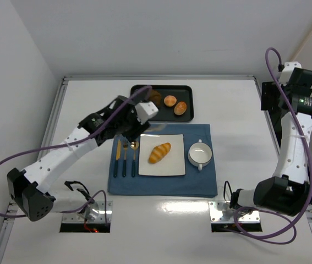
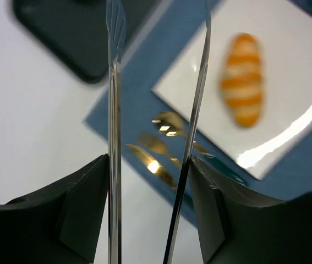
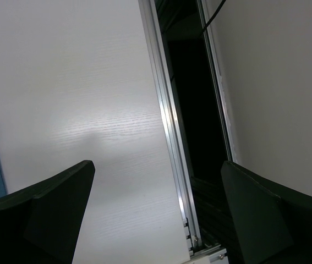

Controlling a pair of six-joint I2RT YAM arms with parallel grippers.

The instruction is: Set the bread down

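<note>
- Top external: the bread [image 1: 159,152] lies aslant on a white square plate [image 1: 172,166] around the middle of the surface [image 1: 161,225].
- The plate sits on a blue placemat [image 1: 200,184]. A white two-handled bowl [image 1: 200,163] stands just beside the plate on the side toward the right edge. A row of cutlery [image 1: 125,159] lies just beside it on the side toward the left edge.
- A black tray [image 1: 167,89] lies at the middle of the far edge. It holds two round buns [image 1: 170,100] and a darker pastry that the arm partly hides.
- The left gripper [image 1: 135,129] hangs above the placemat's far-left corner, between the tray and the cutlery.
- The right arm is folded back over the right edge, well apart from everything on the placemat.
- Left wrist: the jaws are clamped on the outer sides of a pair of metal tongs [image 2: 114,110]. The tongs' two thin arms stand apart with nothing between them.
- Beyond the tongs, the blurred bread rests on the plate, clear of both arms. The gold cutlery heads show below, between the two arms.
- Right wrist: the right gripper [image 3: 157,165] has its jaws spread wide and grasping nothing. It is above bare surface at the right edge, where an aluminium rail [image 3: 164,110] runs. A corner of the placemat shows at the frame's left side.
</note>
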